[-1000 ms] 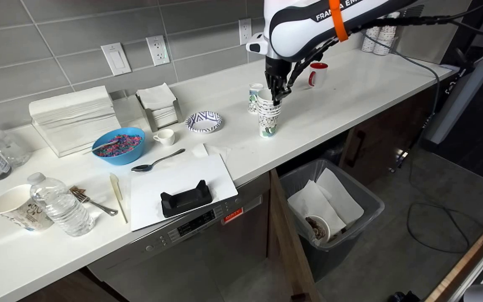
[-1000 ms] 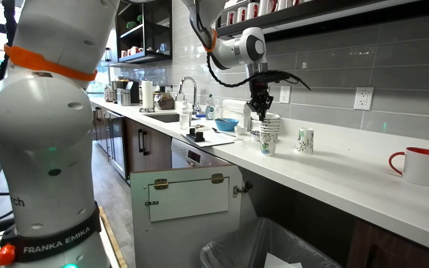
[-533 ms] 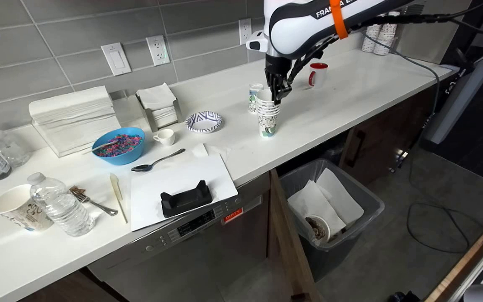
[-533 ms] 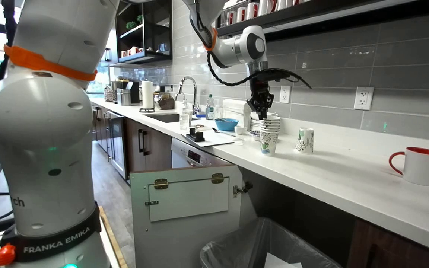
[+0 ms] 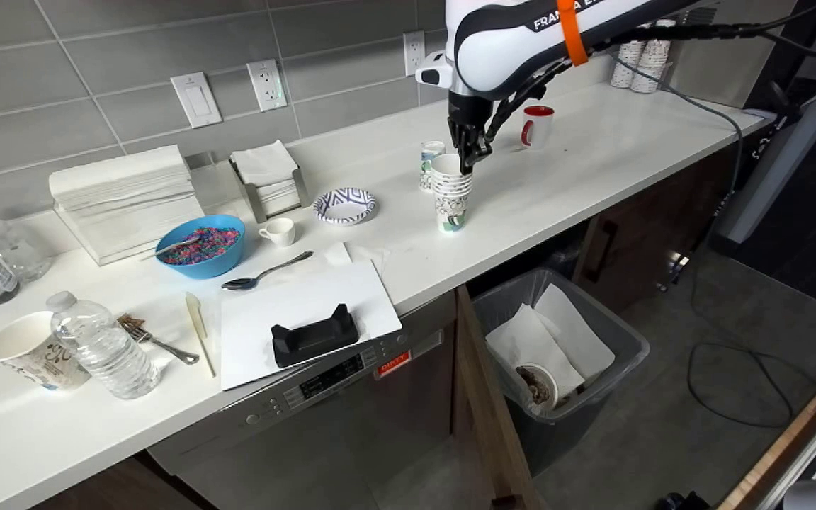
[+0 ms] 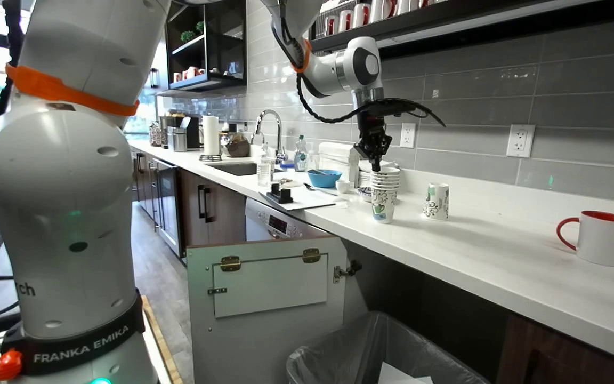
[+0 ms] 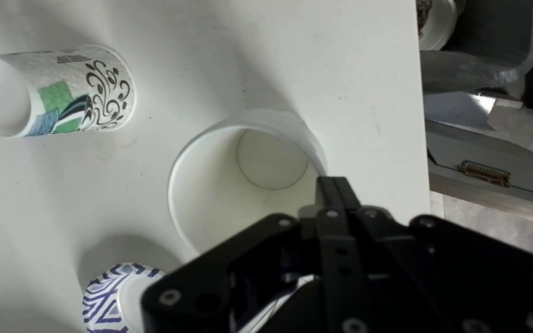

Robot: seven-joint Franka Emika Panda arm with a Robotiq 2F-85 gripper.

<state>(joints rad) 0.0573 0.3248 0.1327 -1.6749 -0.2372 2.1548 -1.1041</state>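
Observation:
A stack of white patterned paper cups (image 5: 452,205) stands upright on the counter; it also shows in an exterior view (image 6: 383,200). The wrist view looks down into the empty top cup (image 7: 211,189). My gripper (image 5: 465,170) points down at the rim of the stack, on its side away from the wall; it also shows in an exterior view (image 6: 376,166). In the wrist view the fingertips (image 7: 338,182) are together and overlap the cup rim. No cup wall shows between them. A single paper cup (image 7: 70,92) stands upside down close by, nearer the wall (image 6: 437,201).
A red-lined mug (image 6: 604,237) stands farther along the counter (image 5: 578,163). A patterned bowl (image 5: 344,207), blue bowl (image 5: 202,251), small white cup (image 5: 279,231) and black holder (image 5: 314,336) lie on the other side. An open cabinet door (image 6: 269,298) and a trash bin (image 5: 627,350) are below.
The top of the cup stack sits slightly lower, and the stack has shifted very slightly. My gripper has risen a little relative to the rim. Everything else is still.

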